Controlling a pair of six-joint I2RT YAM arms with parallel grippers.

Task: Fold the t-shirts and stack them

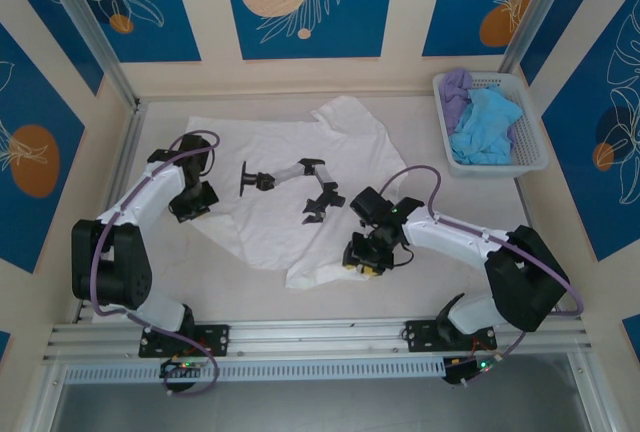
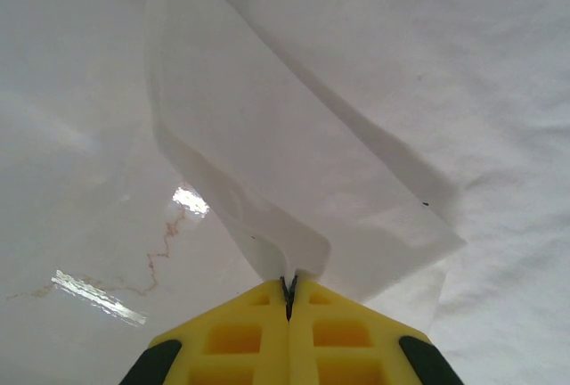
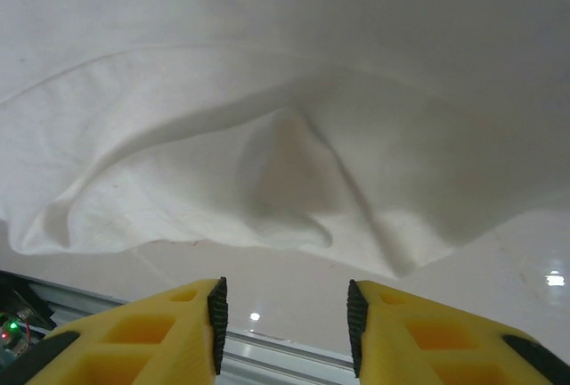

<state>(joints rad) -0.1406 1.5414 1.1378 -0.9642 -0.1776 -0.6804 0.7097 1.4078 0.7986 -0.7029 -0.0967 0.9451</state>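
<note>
The large white cloth t-shirt (image 1: pixel 275 157) lies spread and rumpled on the pale worktop (image 1: pixel 440 167), reaching from one pincer across to the other. A dark print (image 1: pixel 305 187) shows on its middle, roughly midway between them.

The left pincer (image 1: pixel 190 202) sits at the shirt's left edge. In the left wrist view this pincer (image 2: pixel 288 289) has its yellow fingers (image 2: pixel 236 336) pressed together with no gap. A thin fold of the white cloth rises from between the tips and spreads away ahead of them, so it is clamped on the shirt.

The right pincer (image 1: pixel 360 257) is low at the shirt's near right corner. In the right wrist view this pincer (image 3: pixel 283 300) stands partly open, its two yellow fingers (image 3: pixel 178 331) apart with nothing between them. The shirt's wrinkled hem lies just ahead of the tips, and glossy bare worktop shows beneath them.

A white plastic lattice basket (image 1: pixel 535 147) stands well beyond the right pincer, towards the far right corner. It holds a crumpled light blue cloth t-shirt (image 1: pixel 485 130) with a lavender cloth t-shirt (image 1: pixel 458 87) bunched at its far end
</note>
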